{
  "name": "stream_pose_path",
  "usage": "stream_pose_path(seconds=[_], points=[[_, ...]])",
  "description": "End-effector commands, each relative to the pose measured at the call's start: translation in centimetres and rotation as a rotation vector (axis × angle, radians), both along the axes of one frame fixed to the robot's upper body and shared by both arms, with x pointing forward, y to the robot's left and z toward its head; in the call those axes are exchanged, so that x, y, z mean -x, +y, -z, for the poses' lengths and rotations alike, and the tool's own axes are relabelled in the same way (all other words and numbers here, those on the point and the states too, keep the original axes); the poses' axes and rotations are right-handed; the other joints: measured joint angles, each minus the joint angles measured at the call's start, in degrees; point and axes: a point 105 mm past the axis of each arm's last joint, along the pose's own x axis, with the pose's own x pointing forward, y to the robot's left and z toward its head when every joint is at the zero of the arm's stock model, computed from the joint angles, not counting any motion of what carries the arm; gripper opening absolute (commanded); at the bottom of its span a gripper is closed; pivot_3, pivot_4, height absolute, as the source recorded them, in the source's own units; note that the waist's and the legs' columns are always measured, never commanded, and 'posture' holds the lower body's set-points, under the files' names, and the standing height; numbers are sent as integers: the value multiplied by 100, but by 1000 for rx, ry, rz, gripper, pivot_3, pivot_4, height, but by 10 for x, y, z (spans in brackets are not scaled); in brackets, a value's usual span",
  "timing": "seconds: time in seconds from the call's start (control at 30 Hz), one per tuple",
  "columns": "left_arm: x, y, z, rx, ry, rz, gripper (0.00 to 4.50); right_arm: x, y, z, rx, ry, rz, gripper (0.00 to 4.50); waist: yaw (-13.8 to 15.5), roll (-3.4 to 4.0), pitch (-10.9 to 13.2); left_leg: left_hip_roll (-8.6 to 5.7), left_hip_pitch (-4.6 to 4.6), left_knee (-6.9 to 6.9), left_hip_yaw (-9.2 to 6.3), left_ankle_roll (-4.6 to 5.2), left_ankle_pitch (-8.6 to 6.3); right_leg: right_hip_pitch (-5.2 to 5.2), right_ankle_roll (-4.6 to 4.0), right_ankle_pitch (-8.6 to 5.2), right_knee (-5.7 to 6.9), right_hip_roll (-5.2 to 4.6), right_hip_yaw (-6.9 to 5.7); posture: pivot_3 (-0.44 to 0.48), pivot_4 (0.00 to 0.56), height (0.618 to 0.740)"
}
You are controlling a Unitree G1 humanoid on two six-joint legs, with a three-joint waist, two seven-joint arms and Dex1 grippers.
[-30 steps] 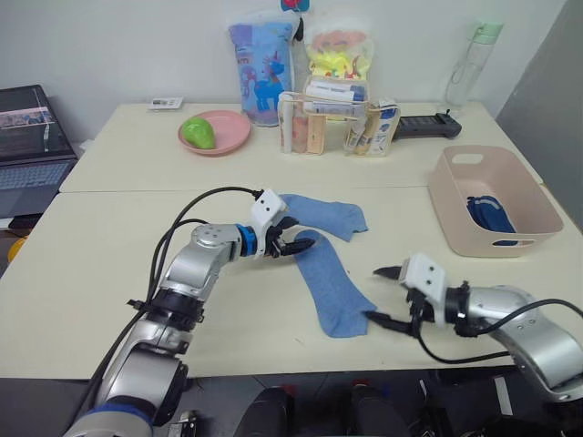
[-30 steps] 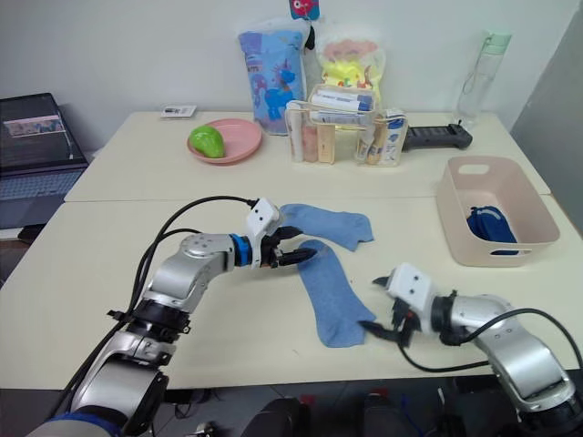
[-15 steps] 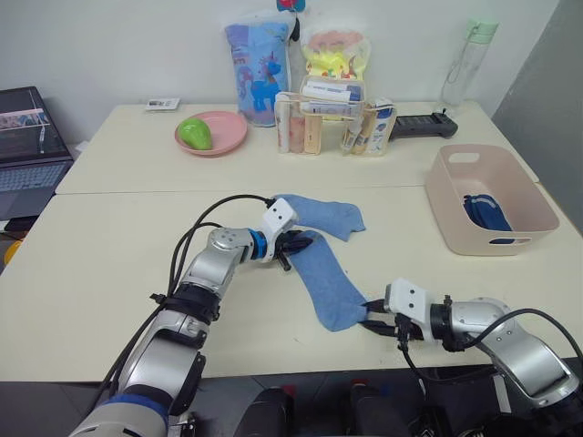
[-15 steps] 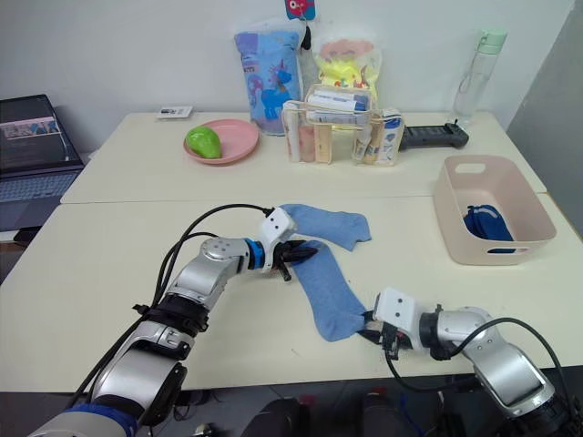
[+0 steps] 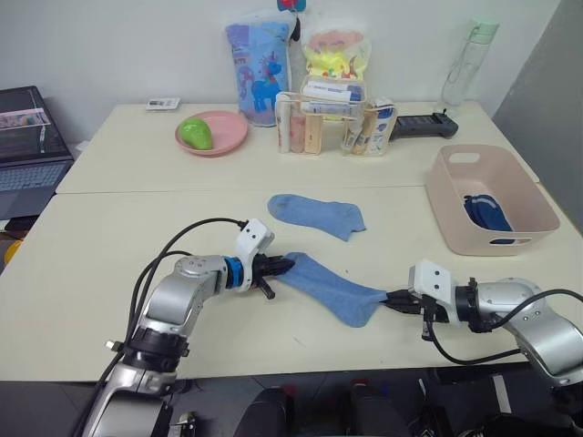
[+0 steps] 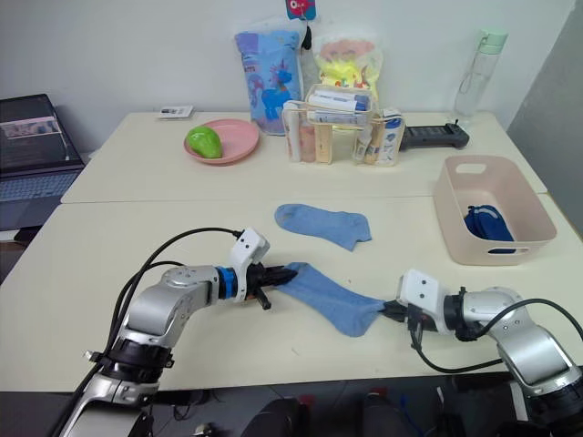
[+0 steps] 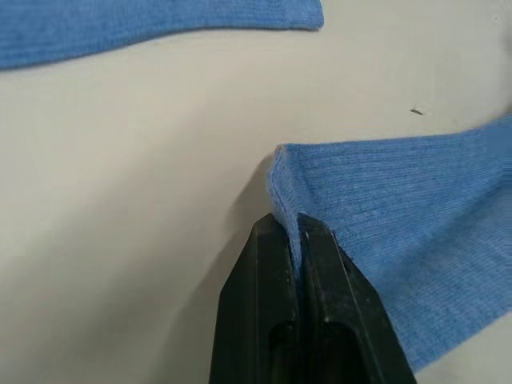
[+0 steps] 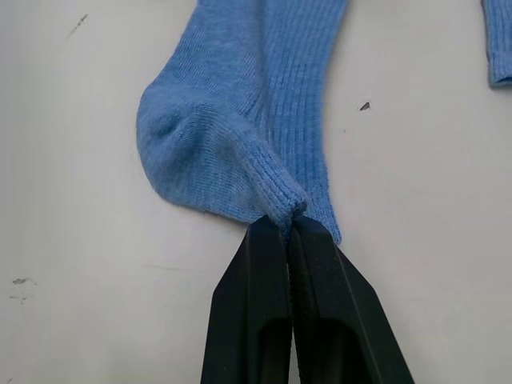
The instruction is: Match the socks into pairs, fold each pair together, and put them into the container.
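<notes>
Both grippers, left (image 5: 284, 266) and right (image 5: 393, 297), are pinching opposite ends of one sock (image 5: 330, 288); the other sock (image 5: 317, 213) is lying beyond it, toward the table's far edge.

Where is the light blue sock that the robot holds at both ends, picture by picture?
Left eye view: held sock, low centre.
Right eye view: low centre.
Left wrist view: pinched edge.
Right wrist view: pinched edge.
Shared landmark: the other light blue sock, lying flat beyond it.
</notes>
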Motion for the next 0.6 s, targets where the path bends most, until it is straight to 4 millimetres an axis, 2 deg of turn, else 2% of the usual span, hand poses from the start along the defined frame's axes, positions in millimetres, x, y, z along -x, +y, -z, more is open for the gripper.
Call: stream_pose_path(seconds=[0.03,0.07,0.1,0.13,0.23,0.4,0.53,0.6], points=[[13,1,-16,51,-34,-86,0,-9,-9,-11,1,-21,-11,29,3,0,0,0,0,0,0,0,0,0,0,0,0,0,1,0,150,740],[14,-1,-18,74,-45,-106,0,-10,-10,-11,-5,-13,-15,29,8,0,0,1,1,0,0,0,0,0,0,0,0,0,-1,0,150,740],[16,-2,-20,88,-51,-116,0,-11,-10,-12,-14,-7,-16,255,18,0,0,1,0,0,-1,0,0,0,0,0,1,0,-3,0,150,740],[18,-2,-19,86,-60,-121,223,-10,-10,-14,-31,4,-13,521,30,0,0,1,0,1,-1,0,0,1,0,0,1,0,-2,0,150,740],[16,8,-17,72,-82,-162,957,-4,-13,-19,-61,41,7,1350,42,0,0,0,-1,3,0,0,0,2,0,0,0,-1,-1,0,150,740],[9,24,-30,52,-158,-123,2556,18,-23,-24,-97,141,63,3145,120,0,0,0,-5,3,-1,1,-2,1,0,0,-3,-2,-3,0,150,740],[5,22,-36,25,-178,17,3894,25,-22,-20,-141,176,145,3178,138,0,0,1,-4,3,-1,1,-2,2,-1,0,-3,-2,-4,0,150,740],[-2,19,-33,-16,-190,74,3894,24,-16,-16,-174,180,187,3178,138,1,0,0,-4,3,2,2,-2,2,-1,0,-3,-2,-1,0,150,740]])
